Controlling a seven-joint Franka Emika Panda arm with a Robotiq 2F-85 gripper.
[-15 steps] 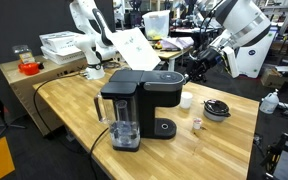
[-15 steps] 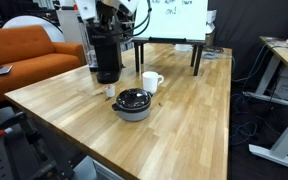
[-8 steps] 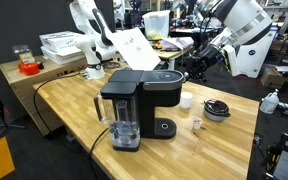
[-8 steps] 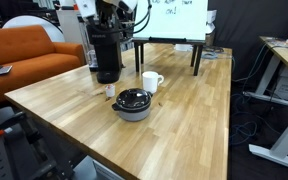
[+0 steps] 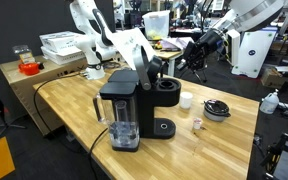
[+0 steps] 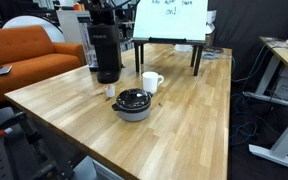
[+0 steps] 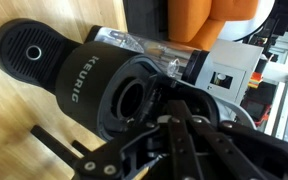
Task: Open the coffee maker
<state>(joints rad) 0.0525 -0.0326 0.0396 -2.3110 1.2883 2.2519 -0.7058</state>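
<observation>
Beneath the claw [image 5: 186, 60] stands the coffee maker [image 5: 124, 105], lid raised

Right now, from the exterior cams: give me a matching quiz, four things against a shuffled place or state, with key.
Things:
1. coffee maker lid
2. white mug
3. round black object
4. orange sofa

Place or state:
A. off the table, beyond its edge
B. raised open
C. upright on the table
D. on the table, with its lid closed

Pairs: 1-B, 2-C, 3-D, 4-A
</observation>
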